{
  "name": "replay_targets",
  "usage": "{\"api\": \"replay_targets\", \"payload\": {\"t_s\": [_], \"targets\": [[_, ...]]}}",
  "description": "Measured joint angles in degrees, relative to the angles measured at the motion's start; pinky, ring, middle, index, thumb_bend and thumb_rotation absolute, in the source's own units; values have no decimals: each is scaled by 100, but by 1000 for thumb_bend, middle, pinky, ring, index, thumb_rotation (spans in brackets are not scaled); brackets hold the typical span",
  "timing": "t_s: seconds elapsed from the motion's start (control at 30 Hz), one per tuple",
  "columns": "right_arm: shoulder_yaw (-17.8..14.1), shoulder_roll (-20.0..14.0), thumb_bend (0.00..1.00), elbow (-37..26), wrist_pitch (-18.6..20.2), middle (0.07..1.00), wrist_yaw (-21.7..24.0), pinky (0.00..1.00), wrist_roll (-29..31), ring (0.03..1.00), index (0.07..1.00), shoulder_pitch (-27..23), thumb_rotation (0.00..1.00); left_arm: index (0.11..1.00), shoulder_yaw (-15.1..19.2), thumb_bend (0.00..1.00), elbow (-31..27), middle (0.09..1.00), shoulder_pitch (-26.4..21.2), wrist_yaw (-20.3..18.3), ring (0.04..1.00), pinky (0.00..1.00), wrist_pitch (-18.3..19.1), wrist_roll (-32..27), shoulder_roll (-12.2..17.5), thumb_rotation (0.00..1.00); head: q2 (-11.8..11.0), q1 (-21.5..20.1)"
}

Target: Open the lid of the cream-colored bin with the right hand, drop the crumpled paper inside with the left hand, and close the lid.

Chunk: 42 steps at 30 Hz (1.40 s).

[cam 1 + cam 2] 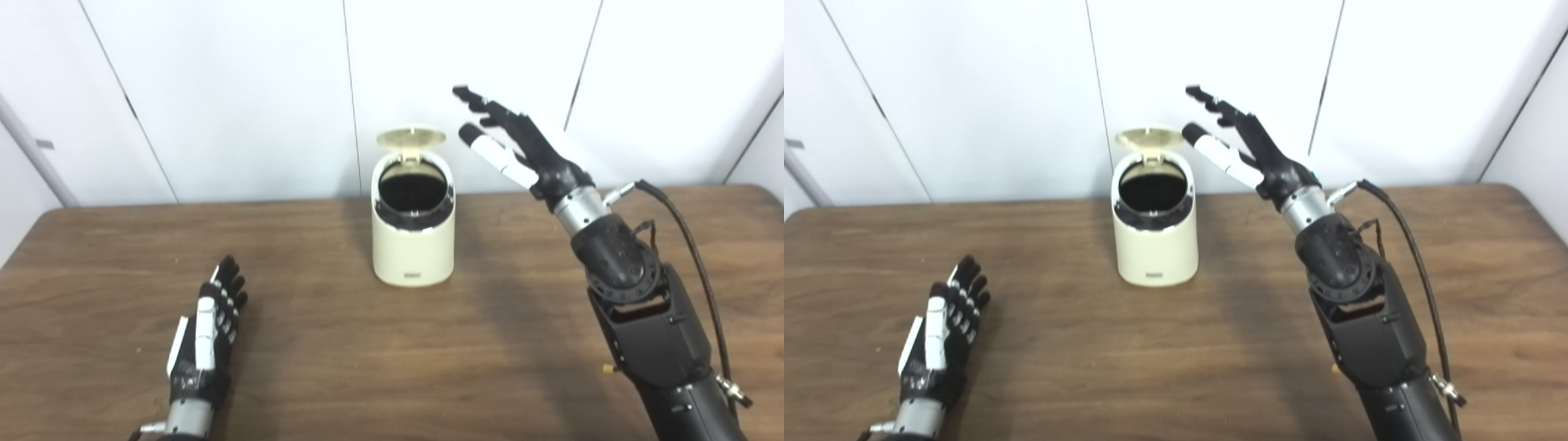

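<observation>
The cream-colored bin (413,245) stands upright near the table's far middle, its lid (411,136) tipped up at the back and its dark inside showing. My right hand (511,147) hovers in the air just right of the lid, open, fingers spread, touching nothing. My left hand (211,321) is held on its edge just above the table at the front left, open and holding nothing. No crumpled paper shows in either view; the bin's inside is too dark to make anything out.
The brown wooden table (343,343) stretches wide around the bin. White wall panels (245,92) rise right behind it. A black cable (692,245) runs along my right forearm.
</observation>
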Motion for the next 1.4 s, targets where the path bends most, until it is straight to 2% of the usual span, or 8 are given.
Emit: {"api": "replay_targets", "payload": {"t_s": [0.23, 0.47, 0.67, 1.17, 1.4], "targets": [[212, -124, 493, 177, -4, 892, 175, 797, -198, 868, 883, -206, 1000, 1000, -8, 521, 6, 1000, -9, 66, 1000, 1000, 0, 134, -21, 994, -9, 26], [373, -152, 512, 552, -6, 909, 361, 843, -327, 898, 883, -464, 1000, 1000, -20, 507, 7, 1000, -10, 112, 1000, 1000, -1, 179, -30, 1000, -18, 53], [581, -204, 521, 693, -24, 919, 558, 863, -545, 925, 886, -659, 1000, 1000, -53, 533, 23, 1000, -18, 140, 1000, 1000, -27, 202, -29, 989, -9, 105], [862, -361, 576, 645, -24, 930, 952, 879, -766, 959, 880, -711, 1000, 1000, -99, 553, 48, 1000, -31, 164, 1000, 1000, -155, 220, -30, 980, 9, 141], [939, -393, 592, 519, -94, 947, 974, 889, -880, 980, 881, -659, 988, 1000, -122, 563, 56, 1000, -36, 187, 1000, 1000, -172, 259, -30, 986, 26, 176]]}}
